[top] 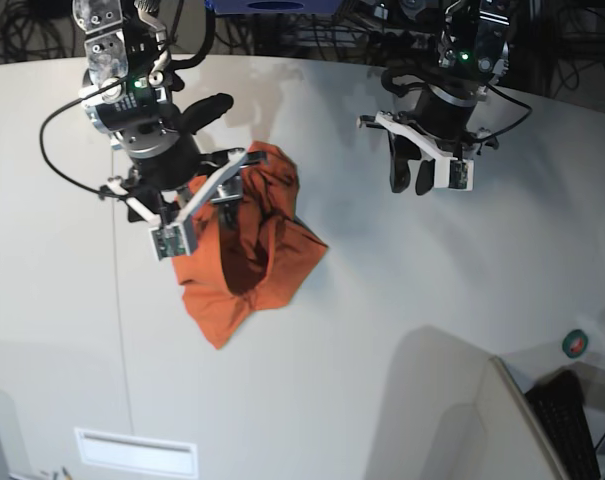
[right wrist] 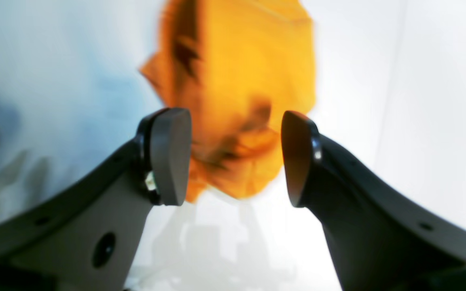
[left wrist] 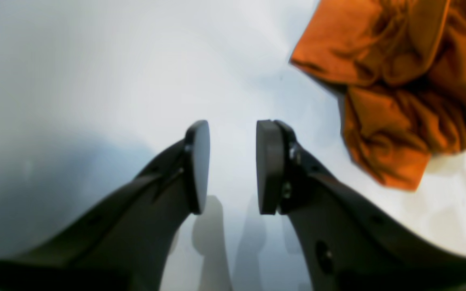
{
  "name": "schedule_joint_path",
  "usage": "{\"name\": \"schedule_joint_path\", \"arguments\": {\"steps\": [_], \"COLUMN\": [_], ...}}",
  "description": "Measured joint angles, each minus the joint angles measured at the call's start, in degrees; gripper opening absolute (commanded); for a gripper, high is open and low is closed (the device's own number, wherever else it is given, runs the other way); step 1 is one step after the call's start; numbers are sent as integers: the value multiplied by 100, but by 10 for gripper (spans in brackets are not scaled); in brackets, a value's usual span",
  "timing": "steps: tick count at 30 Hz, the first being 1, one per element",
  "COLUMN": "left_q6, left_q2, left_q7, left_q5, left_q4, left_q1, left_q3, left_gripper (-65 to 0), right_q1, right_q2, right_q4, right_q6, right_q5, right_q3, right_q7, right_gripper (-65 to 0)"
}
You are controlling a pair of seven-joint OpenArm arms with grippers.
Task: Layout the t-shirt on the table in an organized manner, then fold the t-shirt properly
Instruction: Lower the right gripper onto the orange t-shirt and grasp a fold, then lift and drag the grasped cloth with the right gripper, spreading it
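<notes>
Cables tangle beyond the far edge; a green tape roll [top: 575,343] lies near a black keyboard [top: 564,420]; a white panel [top: 137,453] sits opposite; soft shadows spread

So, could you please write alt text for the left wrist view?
A crumpled orange t-shirt lies on a smooth white table at upper right, beyond the left gripper, whose open, empty fingers point toward the bare tabletop.
</notes>
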Motion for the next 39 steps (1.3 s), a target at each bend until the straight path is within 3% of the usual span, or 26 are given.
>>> {"name": "schedule_joint_path", "arguments": {"steps": [2, 5, 8, 10, 11, 14, 17, 20, 27, 32, 34, 39], "left_q6": [0, 44, 37, 2, 2, -15, -2, 39, -9, 15, 0, 2], "left_q2": [-15, -44, -9, -13, -15, -42, -13, -28, 4, 4, 7, 7], "left_q7": [55, 107, 22, 24, 28, 48, 44, 46, 57, 46, 42, 42], "left_q5": [-2, -2, -2, -2, -4, -4, -15, -11, -20, -20, -22, -24], "left_q4": [-94, -116, -114, -114, -114, -116, -179, -345, -415, -417, -417, -417], "left_q1": [22, 35, 2, 57, 94, 201, 256, 243, 258, 249, 247, 262], "left_q3": [11, -2, 2, -7, -24, -219, -778, -1355, -1923, -1976, -1961, -1910], "left_gripper": [-357, -221, -163, -166, -174, -255, -354, -392, -395, -395, -395, -395], "right_q1": [236, 621, 807, 957, 1021, 1021, 1049, 1478, 3080, 3969, 4011, 3303], "right_q2": [-44, -72, -59, -92, -92, 39, 271, 382, 800, 1110, 1187, 1248], "right_q4": [-46, -380, -787, -1152, -1263, -1211, -1025, -1032, -1266, -951, -636, -627], "right_q6": [7, 4, -35, 7, 4, 7, 44, 50, 55, 63, 72, 59], "right_q5": [24, -424, -688, -656, -647, -669, -695, -651, -697, -682, -640, -678], "right_q3": [-35, -35, -33, -28, -28, -20, 7, 20, 826, 846, 957, 1604], "right_q7": [-4, 48, 7, -13, -11, -2, 11, -85, -96, -94, 11, -444], "right_gripper": [-309, -309, -315, -338, -389, -650, -650, -650, -650, -650, -650, -650]}}
